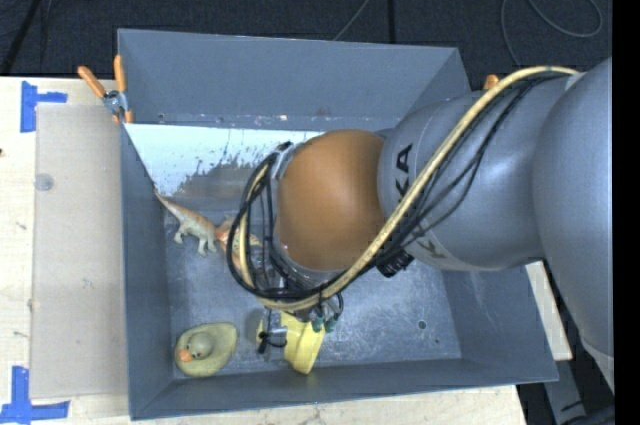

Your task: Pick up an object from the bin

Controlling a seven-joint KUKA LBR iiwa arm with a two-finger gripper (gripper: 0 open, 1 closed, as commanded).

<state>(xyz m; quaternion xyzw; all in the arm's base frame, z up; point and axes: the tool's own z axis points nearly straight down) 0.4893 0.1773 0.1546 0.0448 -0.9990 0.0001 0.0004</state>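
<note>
The tool (271, 333) hangs low by the front edge of the grey metal bin (300, 78); its opening cannot be told. A small yellow plastic piece (305, 349) lies just beside it, a yellow rubber duck (205, 350) towards the front-left corner, and a tan toy dinosaur (196, 229) near the left wall.

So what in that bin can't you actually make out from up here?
- Bin floor, middle: camera view, under the arm's orange cover.
- Toy dinosaur, left side: its right end goes behind the arm's cables.
- Yellow thing by the front wall: partly under the gripper, so its kind is unclear.
</note>
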